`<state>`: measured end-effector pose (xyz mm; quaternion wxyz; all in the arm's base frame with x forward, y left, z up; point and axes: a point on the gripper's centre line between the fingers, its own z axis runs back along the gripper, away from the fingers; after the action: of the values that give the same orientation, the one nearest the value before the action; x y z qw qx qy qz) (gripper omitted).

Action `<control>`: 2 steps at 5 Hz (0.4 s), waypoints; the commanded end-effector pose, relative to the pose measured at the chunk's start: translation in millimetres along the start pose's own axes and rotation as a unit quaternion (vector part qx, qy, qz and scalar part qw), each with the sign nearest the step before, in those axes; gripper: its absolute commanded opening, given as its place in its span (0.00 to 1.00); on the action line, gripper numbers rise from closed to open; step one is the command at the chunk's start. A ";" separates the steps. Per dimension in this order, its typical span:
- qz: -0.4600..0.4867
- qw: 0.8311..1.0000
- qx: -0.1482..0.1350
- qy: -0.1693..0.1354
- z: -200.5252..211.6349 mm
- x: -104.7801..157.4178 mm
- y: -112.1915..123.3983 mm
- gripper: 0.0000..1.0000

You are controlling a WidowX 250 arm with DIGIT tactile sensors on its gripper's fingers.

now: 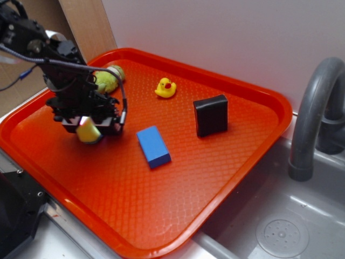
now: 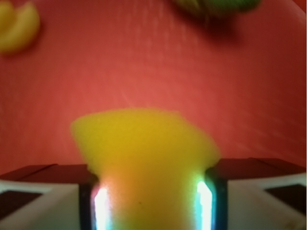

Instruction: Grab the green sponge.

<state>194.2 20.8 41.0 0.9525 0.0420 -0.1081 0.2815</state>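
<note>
So the claw [image 1: 89, 128] is clamped on the green sponge [image 1: 89, 133] over at the 9 o'clock side of the red tray [image 1: 178, 216]. In the exterior view you only get a small yellow-green bit of it poking out under the black arm [image 1: 64, 65], so I can't tell from there whether it's touching the tray or lifted off it. The wrist view is much clearer on the grip: the sponge [image 2: 144, 163] is a big yellow lump squeezed between the two fingers [image 2: 48, 201], with lit strips on the inner faces pressed right against the foam on both sides. The scouring side doesn't show in either picture, just yellow foam.

The rest of the tray:
- a fuzzy green plush toy [image 1: 108, 79] at about 11 o'clock, just behind the arm and partly hidden by it; it's the blurry green thing [image 2: 216, 7] at the top edge of the wrist view
- a little yellow rubber duck [image 1: 165, 88] around 12 o'clock, which also shows as a blurry yellow shape [image 2: 17, 26] in the top left corner of the wrist view
- a blue block [image 1: 153, 146] lying flat near the middle, just to the right of the claw
- a black block [image 1: 211, 115] standing upright at about 2 o'clock

Off the tray at 3 o'clock there's a grey faucet [image 1: 315, 108] over a grey sink [image 1: 280, 232].
</note>
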 end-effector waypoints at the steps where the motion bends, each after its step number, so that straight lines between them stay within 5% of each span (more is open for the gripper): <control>1: -0.185 0.983 -0.008 0.003 86.3 16.6 -23.0 0.00; 2: -0.241 0.971 -0.007 0.012 114.5 18.7 -31.7 0.00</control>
<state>199.5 -11.7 143.1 0.9951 0.0587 -0.0595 0.0526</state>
